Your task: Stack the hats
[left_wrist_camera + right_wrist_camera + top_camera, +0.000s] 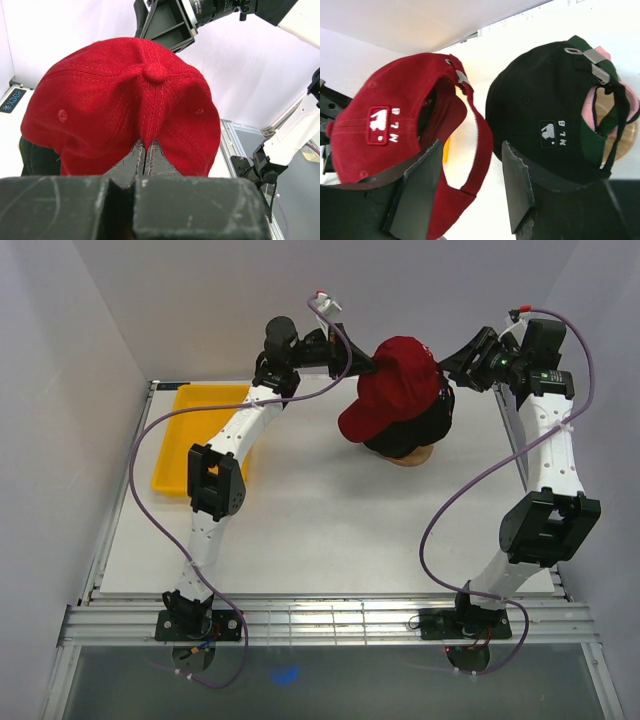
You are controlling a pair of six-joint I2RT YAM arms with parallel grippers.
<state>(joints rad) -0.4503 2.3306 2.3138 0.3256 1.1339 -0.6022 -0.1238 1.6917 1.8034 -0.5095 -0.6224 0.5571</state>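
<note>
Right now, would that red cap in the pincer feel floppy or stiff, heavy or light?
Probably floppy: the red cap puckers into a fold where the left pincer pinches it. Likely light, since that pinch seems to hold it tilted. Its strap curves loosely, so it may sag.

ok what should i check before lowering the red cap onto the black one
1. left jaws pinching the red cap at its crown: ok
2. right jaws open, gripping nothing: ok, though the red cap's back strap runs between them
3. black cap seated over pink cap on the wooden stand: ok
4. red cap centred over black cap: not ok, it is tilted and off to one side
5. brims pointing the same way: cannot tell, black brim hidden
</note>
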